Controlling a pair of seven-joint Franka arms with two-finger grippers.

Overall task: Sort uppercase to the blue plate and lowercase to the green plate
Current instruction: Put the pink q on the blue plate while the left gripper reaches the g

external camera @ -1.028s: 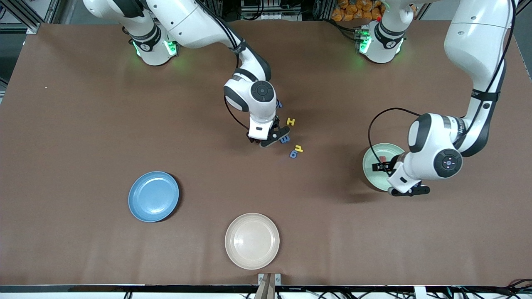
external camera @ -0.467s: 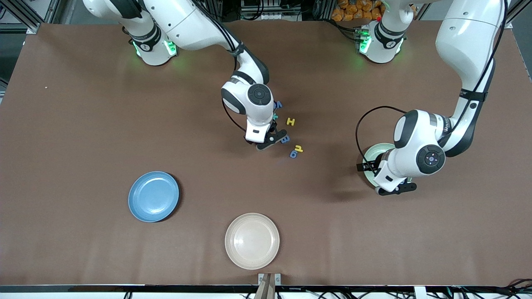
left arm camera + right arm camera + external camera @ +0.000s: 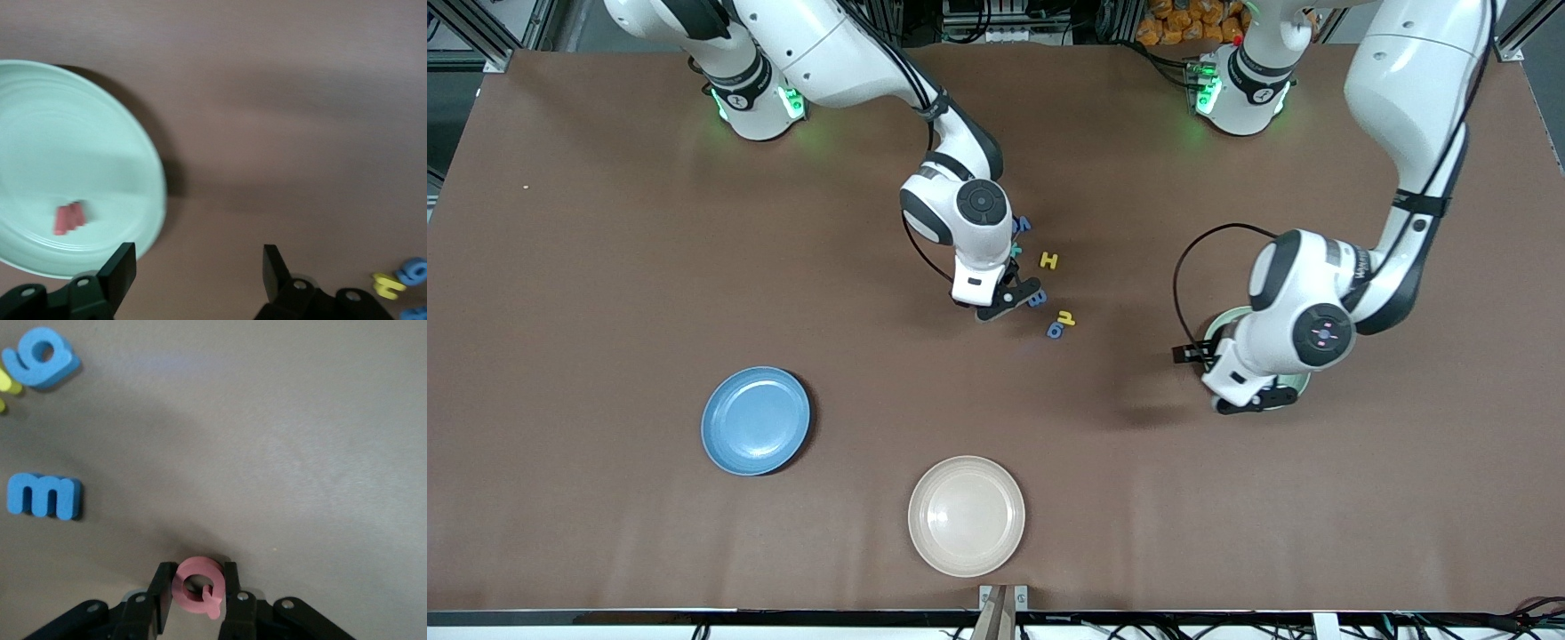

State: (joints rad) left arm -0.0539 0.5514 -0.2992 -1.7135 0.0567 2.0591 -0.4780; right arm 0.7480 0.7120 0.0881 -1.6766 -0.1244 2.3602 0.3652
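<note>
Brown tabletop [image 3: 605,267], bare but for three plates and a small scatter of foam letters near its middle. Landmark: the yellow H [image 3: 1049,260]. Right end effector [image 3: 199,600] is down at the tabletop just beside the H, toward the right arm's end, its fingers closed onto the salmon-red Q [image 3: 197,587], which sits pinched between the pads and looks to be at tabletop level. Blue m [image 3: 43,495] and blue rounded letter [image 3: 40,357] lie near the Q, untouched; a yellow letter sits nearer the front camera than the H. Blue plate [image 3: 755,420] lies well apart from the H, nearer the front camera and toward the right arm's end; nothing visible in it. Green plate [image 3: 100,133] lies well apart from the H toward the left arm's end, with a red w [image 3: 68,219] already inside. Left end effector [image 3: 197,273] hangs over the green plate's edge, fingers spread wide, holding nothing. Judged step: grasp of an uppercase letter. Next move calls for a clean lift, then a carry to the blue plate; the grip is thin and the piece might twist.
</note>
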